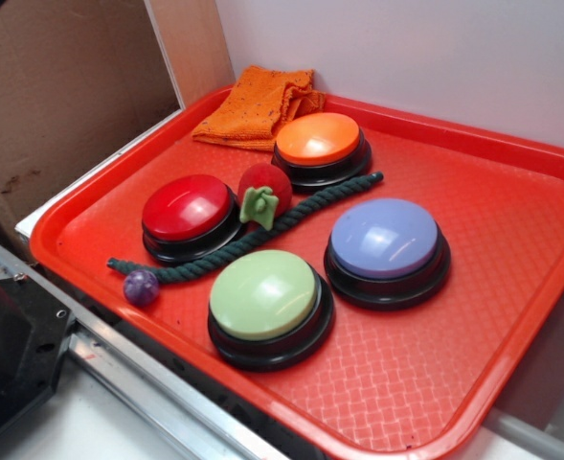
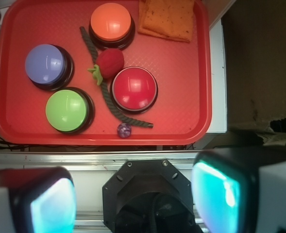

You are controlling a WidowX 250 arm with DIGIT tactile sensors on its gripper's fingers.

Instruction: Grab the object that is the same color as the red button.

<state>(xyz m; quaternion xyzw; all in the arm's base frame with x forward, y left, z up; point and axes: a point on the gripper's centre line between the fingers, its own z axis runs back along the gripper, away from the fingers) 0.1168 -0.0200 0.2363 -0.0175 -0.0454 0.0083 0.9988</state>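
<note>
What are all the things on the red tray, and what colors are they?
tray: one, red, holds everything.
red button: one, red dome on black base, left side.
orange button: one, orange, near the back.
purple button: one, pale purple, right of the rope.
green button: one, light green, front.
strawberry toy: one, red with green leaves, between red and orange buttons.
rope: one, dark green, lying diagonally across the tray.
ball: one, purple, front left edge.
cloth: one, orange, back corner.
gripper: one, open, off the tray.
</note>
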